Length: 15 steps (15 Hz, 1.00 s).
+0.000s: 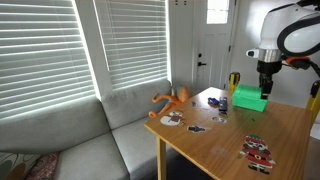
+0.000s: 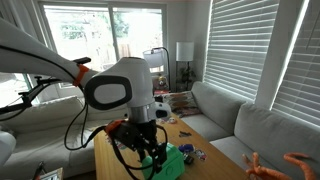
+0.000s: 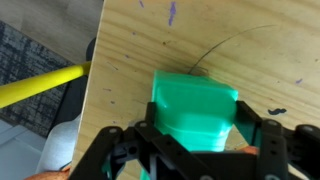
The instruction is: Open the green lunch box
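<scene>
The gripper (image 3: 196, 140) is seen clamped across the lunch box (image 3: 195, 100), one finger pressed against each side. The lunch box is set on the wooden table (image 3: 150, 40), with a yellow rod (image 3: 40, 85) seen beyond.

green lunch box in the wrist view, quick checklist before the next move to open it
1. Bright green rectangular plastic lunch box sits between the fingers: ok.
2. Gripper centred over the box: ok, a finger stands on either side.
3. Fingers pressing on the box's sides: cannot tell.
4. Lid closed, with a latch or lip in reach: lid looks on, latch cannot tell.
5. Box flat on the light wooden table, bare wood between it and the edge: ok.
6. Yellow rod-like object apart from the fingers: ok, it lies beyond the table edge.
</scene>
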{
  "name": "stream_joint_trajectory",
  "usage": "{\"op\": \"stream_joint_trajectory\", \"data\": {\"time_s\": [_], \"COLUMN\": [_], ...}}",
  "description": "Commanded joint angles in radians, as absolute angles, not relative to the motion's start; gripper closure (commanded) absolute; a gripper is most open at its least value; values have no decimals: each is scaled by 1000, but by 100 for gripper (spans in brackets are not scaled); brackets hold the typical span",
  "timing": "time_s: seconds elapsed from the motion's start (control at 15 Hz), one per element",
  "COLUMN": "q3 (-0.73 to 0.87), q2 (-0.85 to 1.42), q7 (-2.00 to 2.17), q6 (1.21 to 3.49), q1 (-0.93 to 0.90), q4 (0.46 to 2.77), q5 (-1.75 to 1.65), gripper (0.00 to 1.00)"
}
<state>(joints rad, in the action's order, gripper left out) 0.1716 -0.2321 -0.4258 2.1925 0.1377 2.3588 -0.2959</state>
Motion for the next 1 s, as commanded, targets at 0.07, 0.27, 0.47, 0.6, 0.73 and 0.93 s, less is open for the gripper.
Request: {"op": "stream_joint_trajectory", "data": {"time_s": [0.07,0.27,0.47,0.6,0.73,0.93], "q3": [188,195,186,192,198,205], "q2": [-259,-257,-255,-246,-242,-234], "q7": [-423,-427,-395,-402,-410,-414], "q6": [2097,2052,2061,2059,2054,2051], "q1": [128,125,138,140,139,140], "q4": [2332,2318,2324,2328,2331,2331], "q5": [-178,-128,-176,-171,-163,-160], "gripper": [47,47,47,47,47,47]}}
